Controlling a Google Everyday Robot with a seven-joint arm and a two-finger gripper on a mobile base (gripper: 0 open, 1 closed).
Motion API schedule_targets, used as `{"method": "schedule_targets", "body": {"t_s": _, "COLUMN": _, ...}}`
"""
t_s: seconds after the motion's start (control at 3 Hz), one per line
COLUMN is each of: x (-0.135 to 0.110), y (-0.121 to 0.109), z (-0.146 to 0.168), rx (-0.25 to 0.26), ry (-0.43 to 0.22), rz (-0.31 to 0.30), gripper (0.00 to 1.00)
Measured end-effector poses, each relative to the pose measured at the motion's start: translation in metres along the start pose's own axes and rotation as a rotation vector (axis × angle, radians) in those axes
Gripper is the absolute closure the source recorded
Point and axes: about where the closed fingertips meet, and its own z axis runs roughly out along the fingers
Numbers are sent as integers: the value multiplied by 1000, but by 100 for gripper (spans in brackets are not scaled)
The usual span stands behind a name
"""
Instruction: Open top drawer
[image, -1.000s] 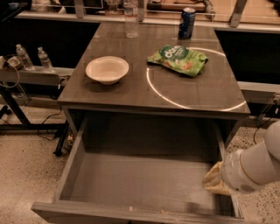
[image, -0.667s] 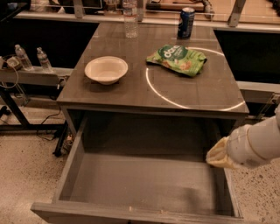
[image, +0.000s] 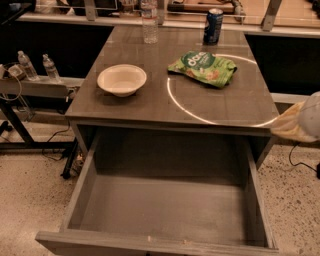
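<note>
The top drawer (image: 165, 210) is pulled far out from under the grey table (image: 150, 107). Its deep plain grey box is empty. Its front panel (image: 150, 245) runs along the bottom edge of the camera view, and its handle is hidden from here. My gripper (image: 292, 127) shows only as a tan-covered end at the far right edge. It is level with the table's front right corner, above and outside the drawer's right wall (image: 257, 195), and apart from it.
On the tabletop stand a cream bowl (image: 121, 79), a green snack bag (image: 202, 67), a blue can (image: 213, 26) and a clear water bottle (image: 149, 22). Two small bottles (image: 26, 65) stand on a side shelf at left. Cables lie on the speckled floor (image: 35, 200).
My arm has moved up and to the right, away from the drawer's right wall toward the edge of the view. The drawer stays open.
</note>
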Motion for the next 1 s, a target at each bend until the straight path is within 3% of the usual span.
{"method": "schedule_targets", "body": {"t_s": 0.33, "x": 8, "y": -51, "z": -40, "rx": 119, "ry": 42, "rz": -29, "gripper": 100}}
{"method": "schedule_targets", "body": {"t_s": 0.67, "x": 16, "y": -88, "z": -77, "rx": 202, "ry": 28, "rz": -15, "gripper": 100}}
{"method": "schedule_targets", "body": {"t_s": 1.0, "x": 12, "y": -96, "z": -87, "rx": 222, "ry": 21, "rz": -16, "gripper": 79}}
